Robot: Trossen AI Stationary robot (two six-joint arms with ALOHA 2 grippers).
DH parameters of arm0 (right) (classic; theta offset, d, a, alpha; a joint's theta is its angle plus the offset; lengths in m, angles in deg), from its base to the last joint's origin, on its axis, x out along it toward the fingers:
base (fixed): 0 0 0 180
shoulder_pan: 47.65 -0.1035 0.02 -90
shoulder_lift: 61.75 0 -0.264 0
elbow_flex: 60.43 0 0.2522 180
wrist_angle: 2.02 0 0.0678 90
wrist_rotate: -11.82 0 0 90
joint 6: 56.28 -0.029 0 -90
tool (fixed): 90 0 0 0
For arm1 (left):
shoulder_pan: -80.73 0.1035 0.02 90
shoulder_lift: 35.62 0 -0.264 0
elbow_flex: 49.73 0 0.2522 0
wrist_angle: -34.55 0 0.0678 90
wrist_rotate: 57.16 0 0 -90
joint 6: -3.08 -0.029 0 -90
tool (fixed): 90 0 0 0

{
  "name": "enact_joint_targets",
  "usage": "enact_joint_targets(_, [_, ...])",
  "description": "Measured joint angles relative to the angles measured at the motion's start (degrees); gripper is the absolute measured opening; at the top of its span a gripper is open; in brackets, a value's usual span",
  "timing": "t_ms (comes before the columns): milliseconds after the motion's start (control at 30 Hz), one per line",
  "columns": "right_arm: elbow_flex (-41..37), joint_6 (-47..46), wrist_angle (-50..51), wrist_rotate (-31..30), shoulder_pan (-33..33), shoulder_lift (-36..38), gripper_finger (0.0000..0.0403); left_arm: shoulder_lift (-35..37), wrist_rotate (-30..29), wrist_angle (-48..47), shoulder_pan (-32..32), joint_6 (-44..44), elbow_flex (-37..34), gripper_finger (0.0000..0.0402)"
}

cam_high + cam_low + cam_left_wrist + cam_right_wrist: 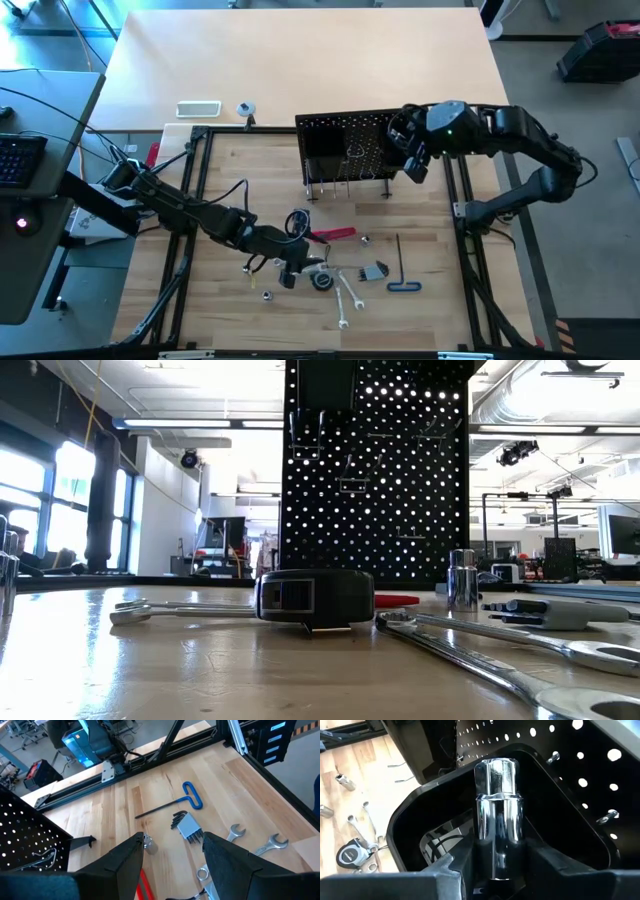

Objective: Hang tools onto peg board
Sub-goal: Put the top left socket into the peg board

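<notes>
The black peg board (345, 140) stands upright at the table's far middle. My right gripper (410, 158) is at its right end, shut on a chrome socket (497, 820) that stands in a black bin (415, 825) on the board (560, 750). My left gripper (172, 870) hovers open over loose tools lying flat on the table: a red-handled tool (335, 236), a black key with a blue handle (175, 805), a hex key set (189, 827), silver wrenches (345, 295) and a small socket (149, 845). My right gripper pinches the chrome socket by its lower part (497, 867) between its two fingers (455, 870). The fingers slant down toward the peg board. The socket stands upright with its hexagonal end up, inside the black bin. The fingers hide its bottom end.
A tape measure (322, 280) lies among the tools under my left arm. Wire hooks (610, 815) stick out of the peg board. A black tubular frame (195, 200) borders the work area. A white tray (198, 108) lies beyond it at the far left.
</notes>
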State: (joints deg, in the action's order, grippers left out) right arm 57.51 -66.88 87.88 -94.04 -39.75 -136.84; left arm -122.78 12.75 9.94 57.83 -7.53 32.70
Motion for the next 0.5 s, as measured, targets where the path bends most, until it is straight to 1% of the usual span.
enact_joint_targets(333, [0.0,0.6,0.1,0.3,0.0,0.0,0.0122,0.0,0.0,-0.1,0.0,0.0,0.0,0.0198])
enact_joint_targets(500, [0.0,1.6,0.1,1.9,0.0,0.0,0.0123,0.0,0.0,-0.1,0.0,0.0,0.0,0.0198])
